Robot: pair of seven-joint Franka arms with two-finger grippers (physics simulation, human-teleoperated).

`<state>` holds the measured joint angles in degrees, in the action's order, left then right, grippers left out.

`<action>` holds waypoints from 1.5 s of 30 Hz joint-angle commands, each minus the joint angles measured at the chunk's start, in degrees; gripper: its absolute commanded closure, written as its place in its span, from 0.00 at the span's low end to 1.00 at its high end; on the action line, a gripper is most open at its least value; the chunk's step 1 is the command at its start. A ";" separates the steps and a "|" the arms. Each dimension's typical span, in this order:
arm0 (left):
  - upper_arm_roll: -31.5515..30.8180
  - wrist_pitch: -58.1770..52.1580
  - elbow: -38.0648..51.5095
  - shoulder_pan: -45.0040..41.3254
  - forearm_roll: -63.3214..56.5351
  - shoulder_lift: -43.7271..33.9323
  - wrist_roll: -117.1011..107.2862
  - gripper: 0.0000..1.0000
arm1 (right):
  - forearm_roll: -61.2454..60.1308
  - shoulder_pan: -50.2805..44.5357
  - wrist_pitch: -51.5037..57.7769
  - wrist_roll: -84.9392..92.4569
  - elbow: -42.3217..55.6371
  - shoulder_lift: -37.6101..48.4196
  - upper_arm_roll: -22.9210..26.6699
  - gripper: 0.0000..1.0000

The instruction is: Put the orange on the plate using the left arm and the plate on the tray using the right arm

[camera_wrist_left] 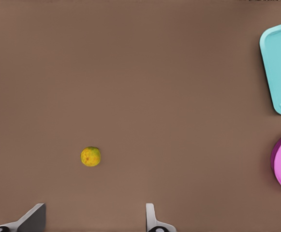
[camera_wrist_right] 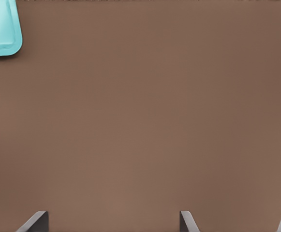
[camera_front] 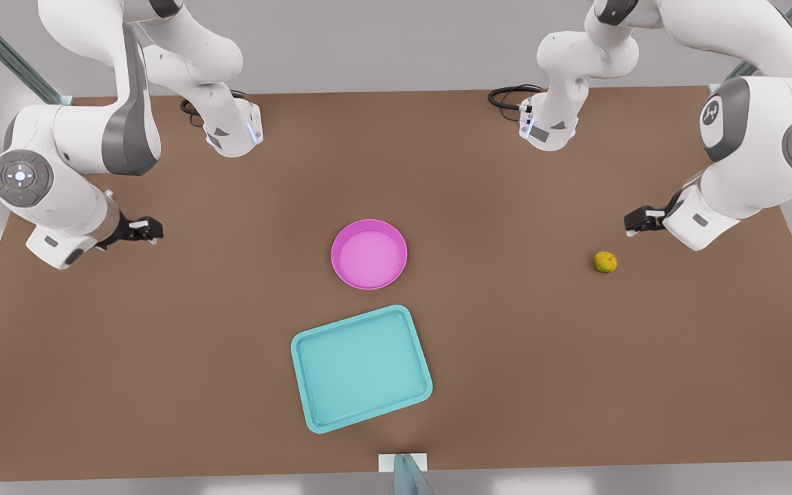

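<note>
Brown surface [camera_front: 162, 357] carries all three things apart from one another, so no step is done yet. The orange [camera_front: 605, 262] lies alone toward the front view's right, well apart from the plate [camera_front: 369, 254], which sits empty in the middle with the tray [camera_front: 361, 368] just beside it (bare as well). The left hand [camera_front: 636, 221] hovers near the orange, fingers [camera_wrist_left: 151, 216] spread and holding nothing. The right hand [camera_front: 145, 229] waits at the front view's left, fingers [camera_wrist_right: 187, 221] likewise apart. Both placements remain.
</note>
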<state>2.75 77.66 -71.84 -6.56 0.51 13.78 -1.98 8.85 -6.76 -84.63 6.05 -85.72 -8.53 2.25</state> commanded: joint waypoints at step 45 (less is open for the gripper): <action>10.00 53.21 -51.21 2.79 2.13 14.17 20.09 0.24 | -0.41 0.43 -2.47 2.83 -0.06 -1.84 0.21 0.00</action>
<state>12.78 130.54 -123.09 -3.78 2.30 27.89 16.22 8.47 -6.34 -87.08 8.63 -85.78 -10.42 2.43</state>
